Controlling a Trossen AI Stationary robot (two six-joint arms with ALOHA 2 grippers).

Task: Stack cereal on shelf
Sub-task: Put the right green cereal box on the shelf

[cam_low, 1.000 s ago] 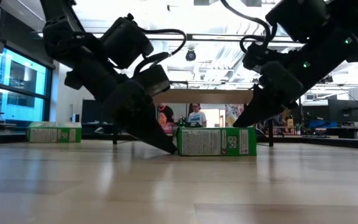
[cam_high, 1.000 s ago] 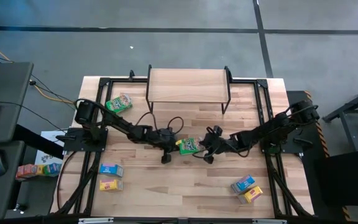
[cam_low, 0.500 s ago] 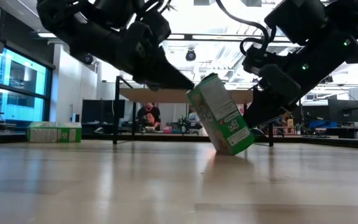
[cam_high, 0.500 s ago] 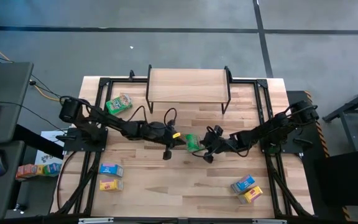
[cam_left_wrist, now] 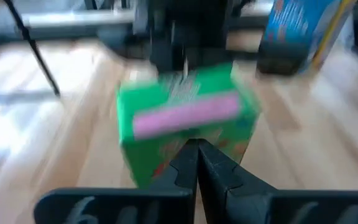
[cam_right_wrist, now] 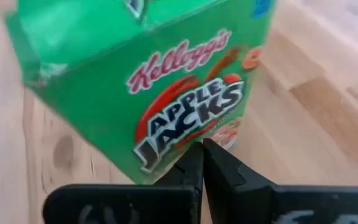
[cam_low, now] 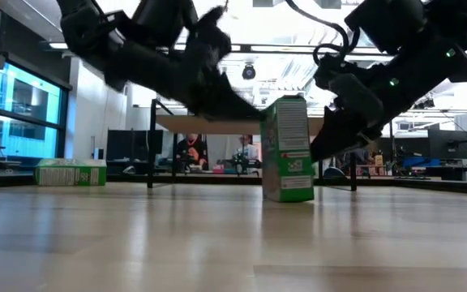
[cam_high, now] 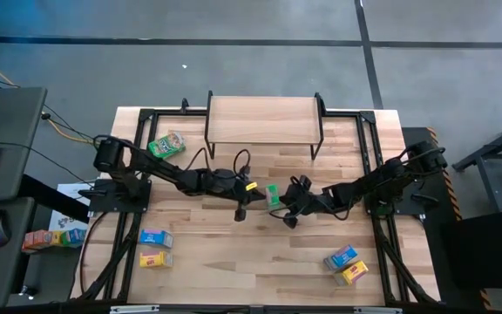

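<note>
**Count of objects on the surface, high view**

Six cereal boxes: two green, one upright at centre point(cam_high: 273, 195) and one lying at 10 o'clock point(cam_high: 166, 145); two blue, at 8 o'clock point(cam_high: 153, 237) and 4 o'clock point(cam_high: 340, 257); two yellow, at 8 o'clock point(cam_high: 154, 258) and 4 o'clock point(cam_high: 353, 274). One shelf point(cam_high: 263, 119) at 12 o'clock. Two arms, each with one tool: left tool point(cam_high: 241, 208), right tool point(cam_high: 288, 216).

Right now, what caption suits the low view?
Two shut grippers flank a green cereal box standing upright on the table.
</note>
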